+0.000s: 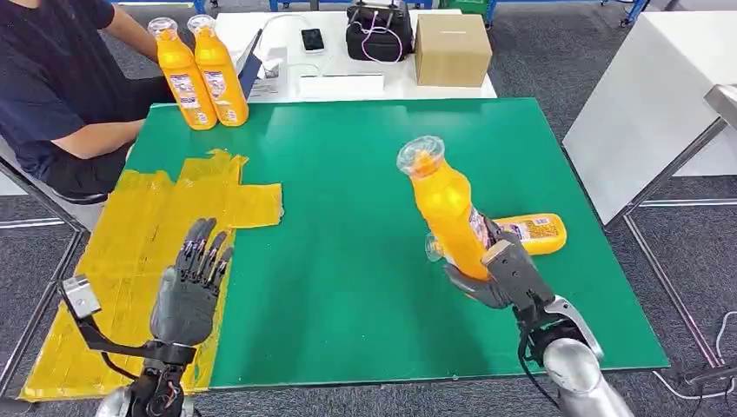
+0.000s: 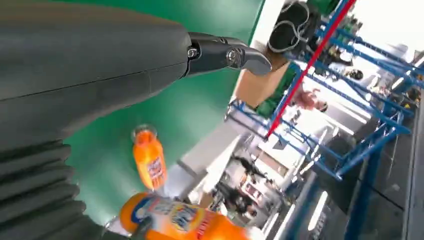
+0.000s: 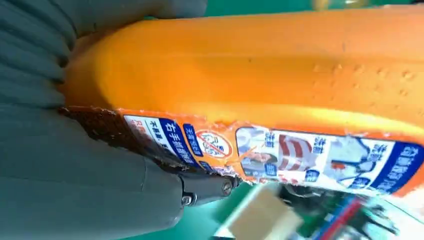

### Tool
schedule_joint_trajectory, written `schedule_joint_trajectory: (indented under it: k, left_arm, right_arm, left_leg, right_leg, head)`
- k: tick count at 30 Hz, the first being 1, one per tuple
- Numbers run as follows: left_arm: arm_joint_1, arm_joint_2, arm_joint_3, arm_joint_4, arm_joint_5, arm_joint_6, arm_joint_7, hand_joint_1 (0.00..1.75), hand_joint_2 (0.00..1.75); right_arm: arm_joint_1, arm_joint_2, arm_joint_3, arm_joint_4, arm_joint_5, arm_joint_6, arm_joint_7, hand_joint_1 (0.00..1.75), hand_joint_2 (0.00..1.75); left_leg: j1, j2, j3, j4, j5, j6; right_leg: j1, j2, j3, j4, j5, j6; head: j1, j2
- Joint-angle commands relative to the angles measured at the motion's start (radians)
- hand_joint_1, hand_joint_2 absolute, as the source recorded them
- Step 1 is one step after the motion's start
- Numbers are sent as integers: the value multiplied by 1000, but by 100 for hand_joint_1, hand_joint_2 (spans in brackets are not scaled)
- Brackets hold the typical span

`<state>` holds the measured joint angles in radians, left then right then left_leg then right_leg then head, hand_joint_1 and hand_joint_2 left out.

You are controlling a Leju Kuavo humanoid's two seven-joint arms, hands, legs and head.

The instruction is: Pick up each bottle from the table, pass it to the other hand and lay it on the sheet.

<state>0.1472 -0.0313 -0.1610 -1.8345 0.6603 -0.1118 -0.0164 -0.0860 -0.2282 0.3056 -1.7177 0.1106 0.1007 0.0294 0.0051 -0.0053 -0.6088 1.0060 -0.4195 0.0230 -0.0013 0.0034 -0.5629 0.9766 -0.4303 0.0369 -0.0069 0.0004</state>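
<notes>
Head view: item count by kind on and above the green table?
Orange bottles: 4 (held by right hand, lying behind it, two upright at far corner)
Yellow sheet: 1
Total: 5

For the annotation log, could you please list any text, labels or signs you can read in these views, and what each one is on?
Held bottle, label in the right wrist view: Chinese print and a red round prohibition sign; the characters are too blurred to quote.
Lying bottle: label print too small to read.
Two standing bottles: labels too small to read.
Cardboard box: no text visible.
Right hand grips the held bottle; left hand holds nothing.
</notes>
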Motion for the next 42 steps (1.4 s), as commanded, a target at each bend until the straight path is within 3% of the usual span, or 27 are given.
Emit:
schedule_joint_trajectory:
  k: [1, 15, 22, 29, 42]
  left_arm:
    - [-36, 38, -89, 49, 47, -1, -3, 0, 175]
    - [-147, 47, -196, 69, 141, 39, 52, 0, 175]
    - [-151, 46, -204, 72, 147, 42, 53, 0, 175]
    - [-208, 19, -246, 70, 173, 64, 61, 0, 175]
    - [-215, 16, -261, 70, 151, 121, 19, 0, 175]
  right_arm:
    - [-33, 79, 60, -34, -1, -12, -15, 175, 175]
    - [-215, 195, 275, 347, 151, -96, 68, 175, 175]
    - [-225, 198, 278, 352, 152, -98, 68, 175, 175]
    - [-306, 271, 351, 419, 273, -165, 79, 175, 175]
    - [-296, 292, 506, 420, 354, -207, 86, 175, 175]
  left_leg:
    - [0, 1, 1, -1, -1, -1]
    - [0, 3, 1, -1, 0, -1]
    - [0, 1, 1, -1, 0, -1]
    - [0, 2, -3, 0, 0, -1]
    - [0, 0, -4, -1, 0, -1]
  right_leg:
    - [0, 0, 2, -1, -1, 0]
    - [0, 2, 1, -1, 0, -1]
    - [0, 0, 1, -1, 0, 0]
    - [0, 1, -4, 0, 1, 0]
    - [0, -1, -3, 0, 0, 0]
  head:
    - [0, 0]
    - [0, 0]
    - [0, 0]
    - [0, 0]
    - [0, 0]
